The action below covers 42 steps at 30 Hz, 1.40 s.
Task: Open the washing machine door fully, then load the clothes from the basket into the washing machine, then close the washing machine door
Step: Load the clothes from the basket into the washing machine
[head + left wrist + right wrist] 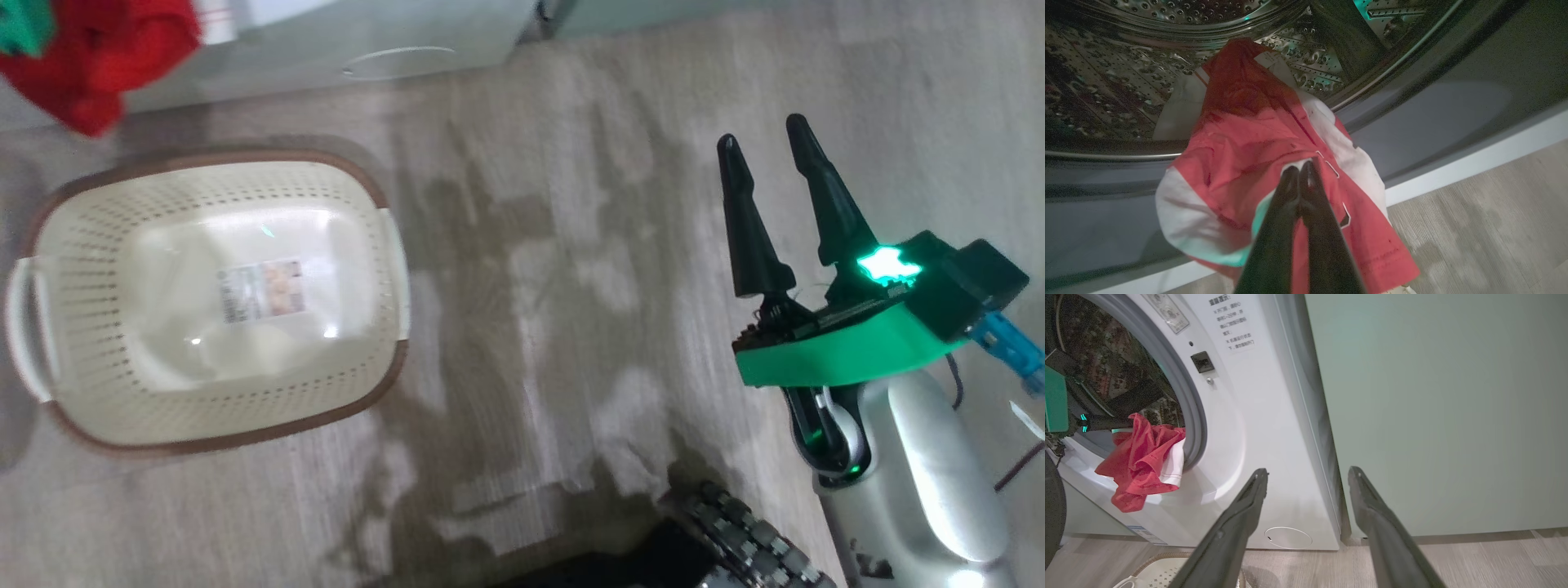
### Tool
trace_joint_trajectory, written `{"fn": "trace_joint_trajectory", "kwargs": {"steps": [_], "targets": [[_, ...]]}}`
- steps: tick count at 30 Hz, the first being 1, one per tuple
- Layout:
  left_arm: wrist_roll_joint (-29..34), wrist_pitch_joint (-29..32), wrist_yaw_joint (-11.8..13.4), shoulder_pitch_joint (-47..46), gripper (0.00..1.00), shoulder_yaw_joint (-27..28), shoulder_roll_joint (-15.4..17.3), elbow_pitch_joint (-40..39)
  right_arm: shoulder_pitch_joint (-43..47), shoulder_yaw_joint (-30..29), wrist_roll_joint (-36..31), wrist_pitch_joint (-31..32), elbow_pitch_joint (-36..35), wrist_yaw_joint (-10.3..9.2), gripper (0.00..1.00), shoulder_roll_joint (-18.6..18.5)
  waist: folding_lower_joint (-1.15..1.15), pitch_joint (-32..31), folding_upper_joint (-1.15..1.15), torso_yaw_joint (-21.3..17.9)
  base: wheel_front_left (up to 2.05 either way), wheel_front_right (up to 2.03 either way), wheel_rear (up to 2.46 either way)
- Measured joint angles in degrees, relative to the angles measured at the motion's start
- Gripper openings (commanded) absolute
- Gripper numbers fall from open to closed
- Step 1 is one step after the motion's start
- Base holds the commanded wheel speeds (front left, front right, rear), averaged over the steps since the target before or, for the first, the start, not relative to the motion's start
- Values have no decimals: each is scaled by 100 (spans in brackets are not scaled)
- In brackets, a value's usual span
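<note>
- The left pincer (pixel 1301 165) is pressed together on the red and white clothes (pixel 1237 171), pinching a fold at its tips.
- The clothes hang over the lower lip of the washing machine (pixel 1257 428) opening, partly inside the steel drum (pixel 1106 94) and partly drooping down the white front.
- The right pincer (pixel 761 133) stands apart, holding nothing, above the wooden floor (pixel 571 245). It points towards the machine and the pale green cabinet (pixel 1433 408) beside it.
- The basket (pixel 82 245) sits on the floor before the machine, well apart from the right pincer. The paper label (pixel 261 290) on its base is in plain view.
</note>
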Motion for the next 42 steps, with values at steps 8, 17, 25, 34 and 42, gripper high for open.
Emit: {"fn": "trace_joint_trajectory", "kwargs": {"steps": [8, 17, 25, 34, 42], "targets": [[231, 240, 367, -917, 0, 212, 428, 60, -55, 193, 359, 0, -145, 0, 100, 2, 0, 443, 0, -566, 0, 0, 0], [689, -1071, 699, -1613, 0, 426, 528, 444, -198, 332, 608, 0, -282, 0, 100, 4, 1, 941, 0, -1040, 0, 0, 0], [948, -2769, 859, -1663, 0, 572, 466, 1038, -203, 349, 649, 0, -331, 0, 100, 4, 0, 1071, 0, -1122, 0, 0, 0], [800, -3277, 834, -1353, 0, 590, 188, 1752, -203, 352, 546, 0, -320, 0, 100, 4, 0, 963, 0, -1006, 0, 0, 0], [806, -3646, 789, -1320, 100, 458, -13, 2075, -190, 225, 344, 0, -249, 0, 100, 4, 0, 716, 0, -846, 0, 0, 0]]}}
